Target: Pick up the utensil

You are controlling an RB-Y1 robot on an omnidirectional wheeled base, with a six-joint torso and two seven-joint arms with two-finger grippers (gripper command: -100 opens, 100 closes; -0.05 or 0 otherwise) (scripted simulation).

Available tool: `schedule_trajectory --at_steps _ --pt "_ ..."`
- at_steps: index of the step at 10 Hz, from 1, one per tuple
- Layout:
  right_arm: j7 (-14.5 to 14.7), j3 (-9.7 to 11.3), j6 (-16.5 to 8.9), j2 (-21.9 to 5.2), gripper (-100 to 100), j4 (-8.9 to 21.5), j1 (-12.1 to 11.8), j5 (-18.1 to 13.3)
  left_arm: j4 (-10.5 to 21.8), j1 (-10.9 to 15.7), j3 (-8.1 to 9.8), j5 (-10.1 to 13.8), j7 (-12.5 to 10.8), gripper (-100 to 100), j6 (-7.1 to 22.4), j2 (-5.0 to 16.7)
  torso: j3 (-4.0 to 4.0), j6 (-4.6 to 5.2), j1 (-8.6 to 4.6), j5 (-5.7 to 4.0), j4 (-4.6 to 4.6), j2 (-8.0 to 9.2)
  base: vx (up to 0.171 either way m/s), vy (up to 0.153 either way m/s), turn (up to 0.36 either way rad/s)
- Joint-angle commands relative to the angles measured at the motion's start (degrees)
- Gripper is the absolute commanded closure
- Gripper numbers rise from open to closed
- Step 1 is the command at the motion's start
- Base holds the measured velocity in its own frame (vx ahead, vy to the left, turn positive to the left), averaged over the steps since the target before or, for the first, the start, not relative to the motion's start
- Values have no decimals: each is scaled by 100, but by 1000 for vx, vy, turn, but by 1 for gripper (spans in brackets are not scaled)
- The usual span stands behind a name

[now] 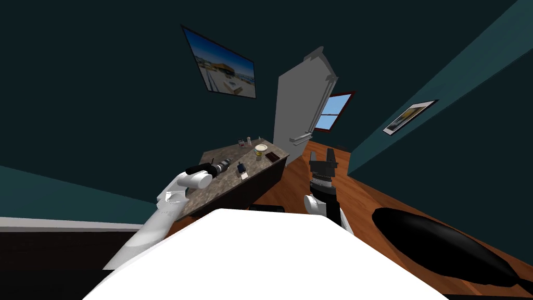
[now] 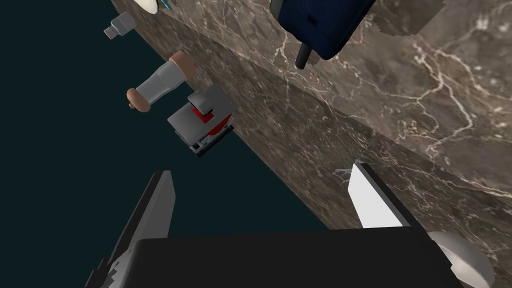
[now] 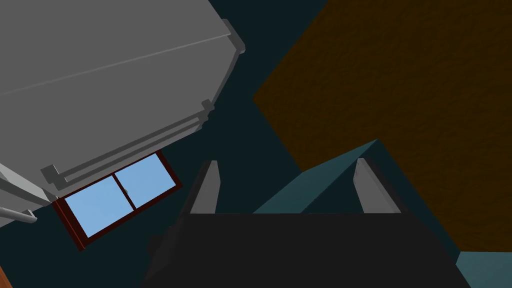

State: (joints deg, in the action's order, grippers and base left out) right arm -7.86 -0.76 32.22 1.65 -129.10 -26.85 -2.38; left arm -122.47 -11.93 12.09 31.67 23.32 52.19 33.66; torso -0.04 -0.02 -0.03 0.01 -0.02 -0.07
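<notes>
Your left gripper (image 2: 260, 170) hangs wide open over the counter (image 2: 400, 100). The utensil (image 2: 342, 172) — thin grey tines, I judge — peeks beside one finger near the counter's edge; centre it between both fingers before closing.

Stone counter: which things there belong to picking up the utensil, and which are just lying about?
Job: open left gripper; thin grey piece beside it, likely the utensil.
Lying about: grey roller, red-and-grey box, dark blue case, cup.
</notes>
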Motion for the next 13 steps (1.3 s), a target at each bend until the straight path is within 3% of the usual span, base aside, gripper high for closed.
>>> schedule_trajectory --at_steps 1,3,4,5,8,10,13 --pt "0 0 0 0 0 0 0 0 131 69 -41 205 69 -100 286 166 0 0 0 0 0 0 22 -5 -125" --pt "0 0 0 0 0 0 0 0 131 69 -41 205 69 -100 542 166 -2 0 -1 0 -1 -2 13 -4 -23" --pt "0 0 0 0 0 0 0 0 257 153 -87 383 116 -100 779 319 1 -1 -1 0 0 2 10 -10 -112" --pt "0 0 0 0 0 0 1 0 257 153 -87 383 116 -100 930 319 0 3 -3 0 0 1 13 -7 -82" --pt "0 0 0 0 0 0 0 0 518 313 -206 731 201 -100 1437 622 -1 -1 -4 -1 -1 -2 21 -14 -108" --pt "0 0 0 0 0 0 0 0 518 313 -206 731 201 -100 1655 622 -1 -1 -6 -1 0 -1 12 -10 -25" --pt "0 0 0 0 0 0 0 0 781 459 -351 1060 272 -100 2179 918 0 -1 -6 -1 0 -1 18 -18 -104"
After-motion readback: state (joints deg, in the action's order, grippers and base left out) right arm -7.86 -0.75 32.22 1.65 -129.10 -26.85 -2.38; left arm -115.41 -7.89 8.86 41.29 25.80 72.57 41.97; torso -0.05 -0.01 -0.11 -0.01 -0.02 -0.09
